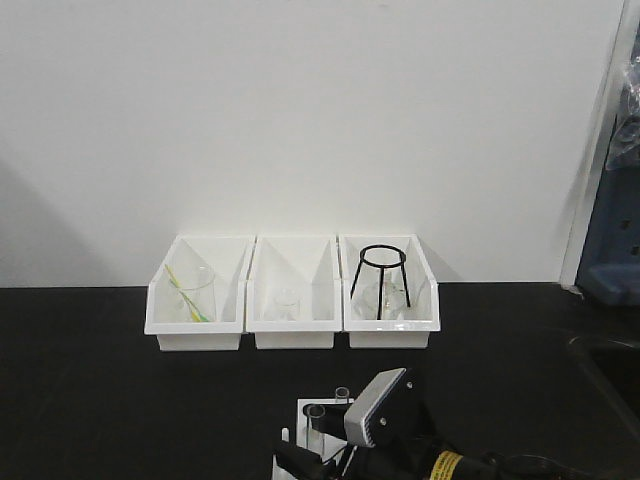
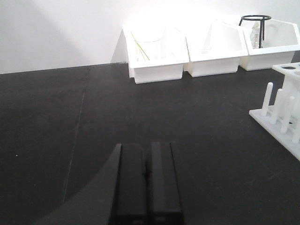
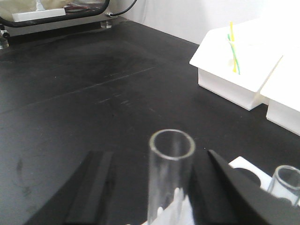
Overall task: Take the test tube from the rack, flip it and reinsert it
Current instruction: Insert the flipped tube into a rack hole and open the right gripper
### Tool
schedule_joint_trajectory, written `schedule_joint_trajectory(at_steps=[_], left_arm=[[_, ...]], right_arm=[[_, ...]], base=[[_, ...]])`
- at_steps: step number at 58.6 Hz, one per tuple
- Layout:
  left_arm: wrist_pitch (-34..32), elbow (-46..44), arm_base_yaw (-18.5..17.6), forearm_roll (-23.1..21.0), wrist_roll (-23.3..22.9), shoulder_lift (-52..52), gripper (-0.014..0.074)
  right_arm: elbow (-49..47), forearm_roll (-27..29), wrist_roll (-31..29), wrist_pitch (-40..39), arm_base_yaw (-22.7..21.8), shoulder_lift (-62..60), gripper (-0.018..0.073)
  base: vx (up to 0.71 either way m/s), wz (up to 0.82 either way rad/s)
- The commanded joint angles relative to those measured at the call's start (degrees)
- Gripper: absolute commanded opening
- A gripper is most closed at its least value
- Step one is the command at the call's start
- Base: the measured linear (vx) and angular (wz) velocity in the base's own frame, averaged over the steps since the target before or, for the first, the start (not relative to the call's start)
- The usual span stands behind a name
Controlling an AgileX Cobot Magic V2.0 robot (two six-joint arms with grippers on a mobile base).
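Right gripper (image 3: 154,187) is straddling the test tube (image 3: 172,164) at lower centre, jaws spread, gripping nothing; off-centre closing risks tipping it in the rack (image 2: 286,112).

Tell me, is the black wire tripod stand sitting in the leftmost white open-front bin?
No, the black wire tripod stand sits in the rightmost white open-front bin, seen in the front-facing view.
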Motion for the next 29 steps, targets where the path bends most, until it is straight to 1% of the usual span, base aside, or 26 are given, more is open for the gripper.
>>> schedule_joint_trajectory(at_steps=[1,7,10,16,20,23,25,27,29], left_arm=[[-4.57,-0.23,-0.01,-0.22,-0.50,-0.46,-0.0006],[-4.57,-0.23,-0.01,-0.22,-0.50,-0.46,-0.0006],[-4.57,-0.23,-0.01,-0.22,-0.50,-0.46,-0.0006],[-4.57,-0.23,-0.01,-0.22,-0.50,-0.46,-0.0006],[-4.57,-0.23,-0.01,-0.22,-0.50,-0.46,-0.0006],[-4.57,-0.23,-0.01,-0.22,-0.50,-0.46,-0.0006],[-4.57,-0.23,-0.01,-0.22,-0.50,-0.46,-0.0006],[-4.57,-0.23,-0.01,-0.22,-0.50,-0.46,-0.0006],[-4.57,-0.23,-0.01,-0.22,-0.50,-0.46,-0.0006]], right_arm=[[-1.63,1.52,-0.31,-4.30,-0.01,-3.30,0.0482],[-1.63,2.35,1.55,-3.04,-0.01,-6.73,0.0473],[-1.63,2.93,3.06,-1.05,-0.01,-9.13,0.0456],[-1.63,3.85,6.57,6.36,-0.01,-15.57,0.0386],[-1.63,3.32,8.85,11.66,-0.01,-20.23,0.0285],[-1.63,2.78,10.74,15.72,-0.01,-23.86,0.0154],[-1.63,2.22,11.80,17.45,-0.01,-26.09,0.0089],[-1.58,1.07,13.85,20.06,-0.01,-28.29,-0.0007],[-1.31,-0.25,15.82,22.18,-0.01,-30.51,-0.0017]], base=[[0.00,0.00],[0.00,0.00],[0.00,0.00],[0.00,0.00],[0.00,0.00],[0.00,0.00],[0.00,0.00],[0.00,0.00],[0.00,0.00]])
